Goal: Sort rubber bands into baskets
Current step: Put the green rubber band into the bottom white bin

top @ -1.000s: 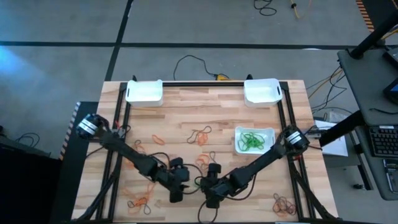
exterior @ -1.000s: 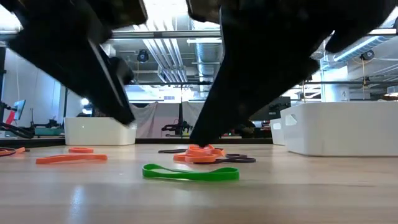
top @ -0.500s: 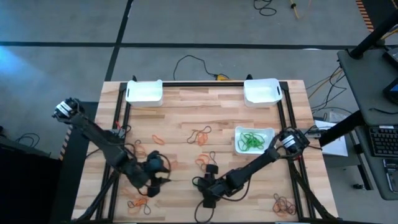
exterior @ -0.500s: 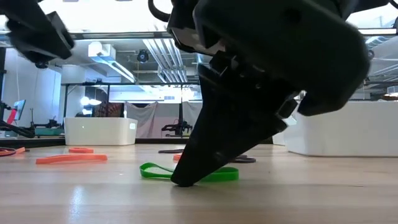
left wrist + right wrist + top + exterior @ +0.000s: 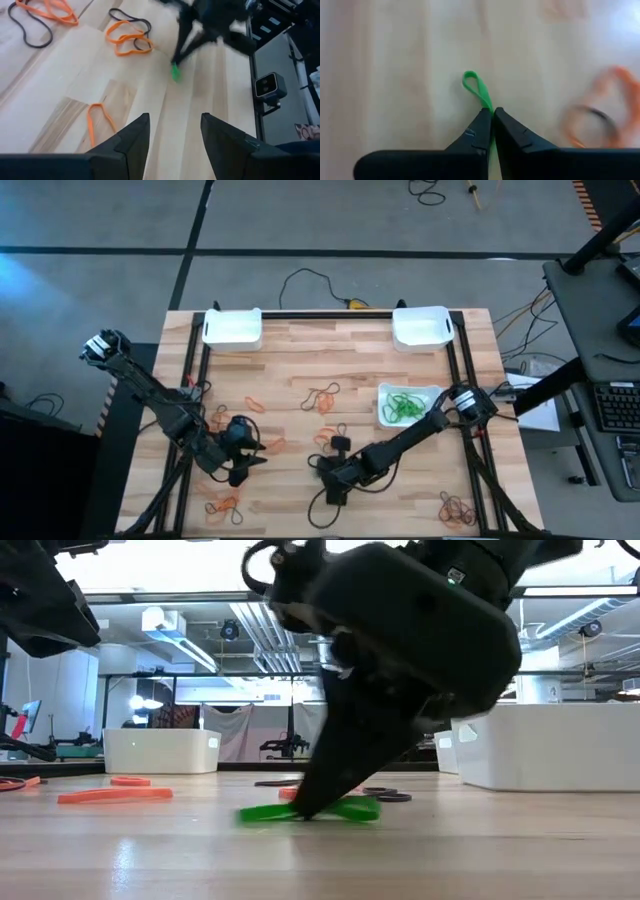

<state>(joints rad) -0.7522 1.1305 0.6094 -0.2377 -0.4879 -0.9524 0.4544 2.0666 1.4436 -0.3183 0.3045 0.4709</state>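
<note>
A green rubber band lies on the wooden table near its front middle, and my right gripper is shut on it; both also show in the low view, the band under the gripper. My left gripper hovers to the left of it, open, with nothing between its fingers. Orange and dark rubber bands lie scattered on the wood. Two white baskets stand at the far edge, one left and one right. A third basket at the right holds green bands. My right gripper pinches the green band between its two fingertips, both strands pressed together. A small loop end sticks out past the tips. The fingers slant down from the table's far right. The band lies on the table.
More bands lie near the front left and front right corners, and an orange one is just ahead of my left gripper. Black rails run along the table's sides. Bare wood lies between the two far baskets.
My left gripper has drawn back from beside the green band toward the table's left edge, rising and rolling as it went. My right gripper has come down onto the green band and shut on it; the band stays on the table.
</note>
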